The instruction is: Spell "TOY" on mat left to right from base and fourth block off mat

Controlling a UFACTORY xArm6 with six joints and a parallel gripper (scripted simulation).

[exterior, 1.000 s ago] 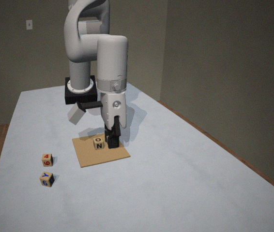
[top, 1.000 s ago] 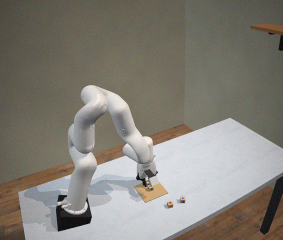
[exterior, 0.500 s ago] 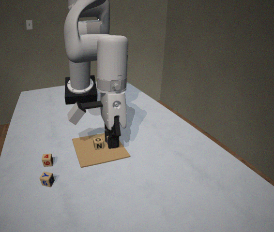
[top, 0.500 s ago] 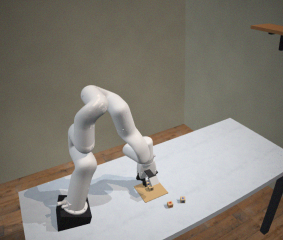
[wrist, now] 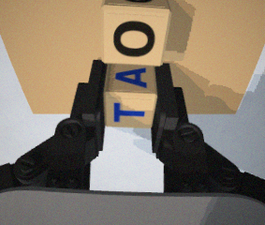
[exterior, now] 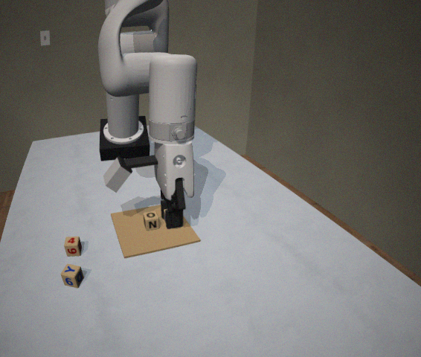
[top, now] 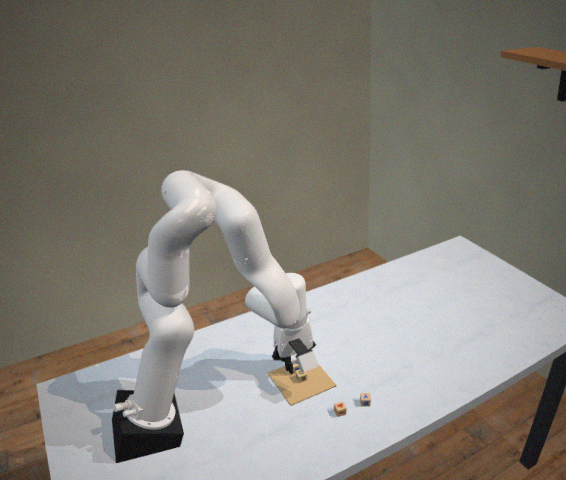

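Note:
My gripper (top: 293,368) (exterior: 169,221) (wrist: 129,82) is low over the mat (top: 319,384) (exterior: 137,245) (wrist: 38,70) and shut on the T block (wrist: 139,112). That block's top shows a blue T, a side shows an A; its base is hidden, so contact with the mat is unclear. The O block (top: 301,376) (exterior: 151,222) (wrist: 118,53) sits on the mat right beside it, on the robot's right, with O on top. The Y block (top: 365,399) (exterior: 72,276) lies off the mat, its Y turned sideways in the exterior view.
A fourth block (top: 340,409) (exterior: 72,246) with red marks, a 4 on top, lies off the mat near the Y block. All stand on the white table (top: 428,310) (exterior: 241,307). The grey plate (top: 306,360) (exterior: 117,175) on my wrist overhangs the mat's side.

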